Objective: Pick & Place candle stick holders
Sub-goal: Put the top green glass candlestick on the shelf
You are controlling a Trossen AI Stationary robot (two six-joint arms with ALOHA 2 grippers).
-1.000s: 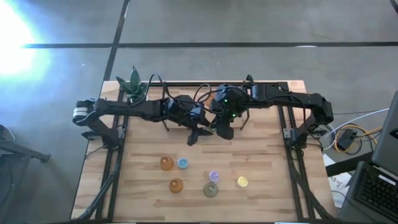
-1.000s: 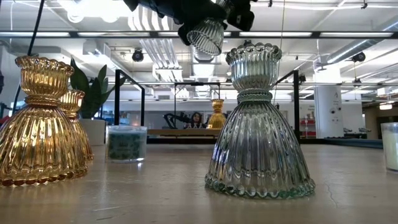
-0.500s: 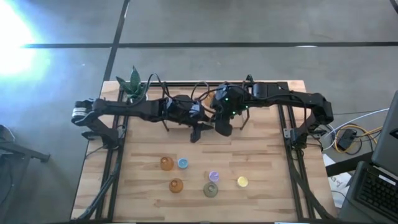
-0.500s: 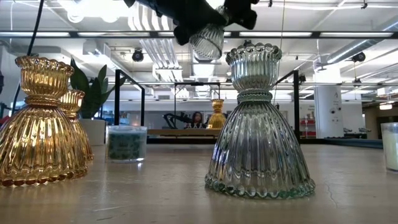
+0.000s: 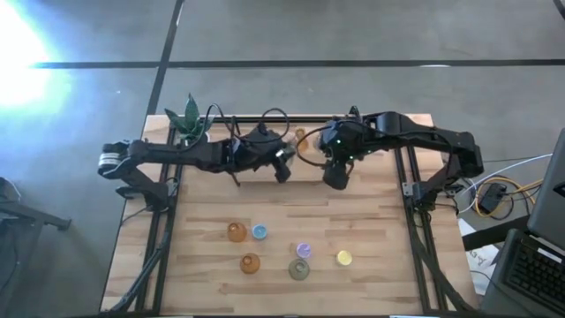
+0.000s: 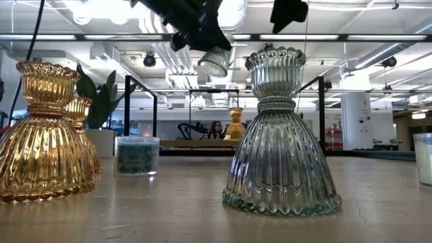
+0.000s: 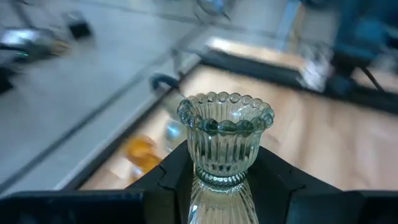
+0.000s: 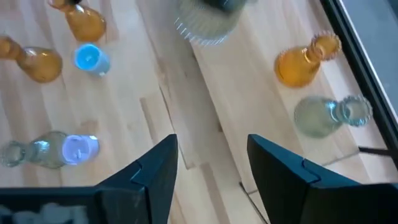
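We see the left gripper closed around the neck of a clear ribbed candle stick holder, whose beaded rim points away from the wrist; in the low view this piece hangs in the air, tilted, above the table. The right gripper stands partly open and empty over the wooden table, near the left gripper.

Surroundings, high view: an amber holder stands at the far edge of the table between the two arms, and beside it the right wrist view shows a second clear holder. Toward the near edge stand two further amber holders and, a small blue piece, a purple piece, an olive-green holder and a yellow piece, all well apart from both grippers. A potted plant sits at the far left corner.

In the low view, the olive-green holder and one amber holder fill the foreground. Whether the small round pieces contain anything, we cannot tell.
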